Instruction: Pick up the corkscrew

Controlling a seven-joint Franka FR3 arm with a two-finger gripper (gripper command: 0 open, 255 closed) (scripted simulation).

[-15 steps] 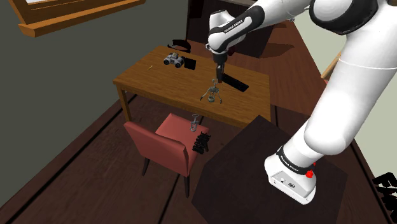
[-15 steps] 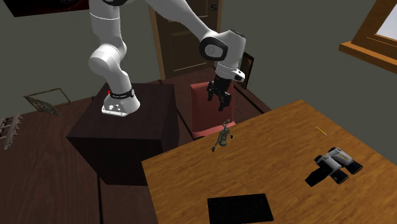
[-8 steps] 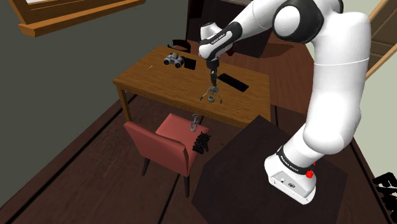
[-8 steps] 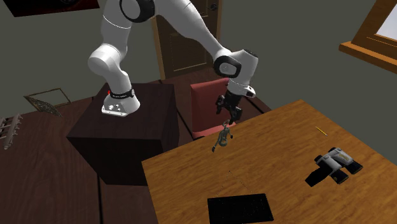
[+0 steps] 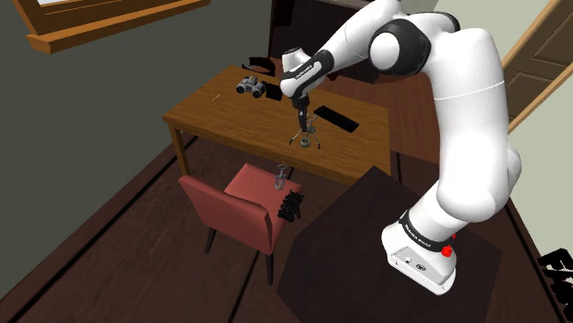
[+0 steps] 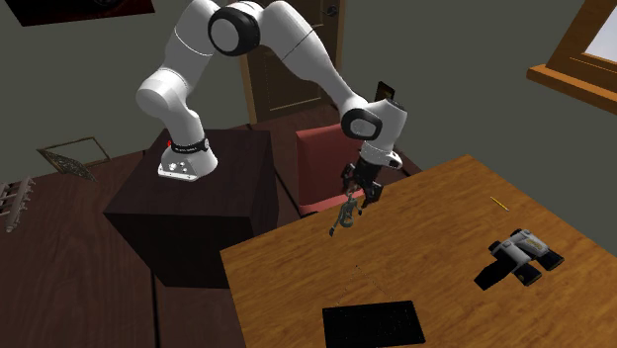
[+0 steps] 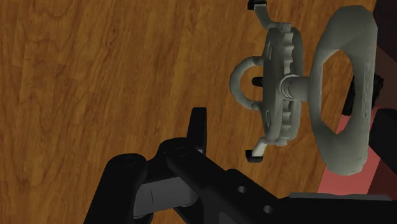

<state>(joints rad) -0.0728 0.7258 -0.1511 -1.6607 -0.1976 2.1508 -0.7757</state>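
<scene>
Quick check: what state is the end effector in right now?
End effector: open; it is at the top of the corkscrew on the table.

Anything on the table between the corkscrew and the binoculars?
No. In the second exterior view, only bare wooden tabletop runs between the corkscrew and the binoculars; the black mat lies off that line.
</scene>
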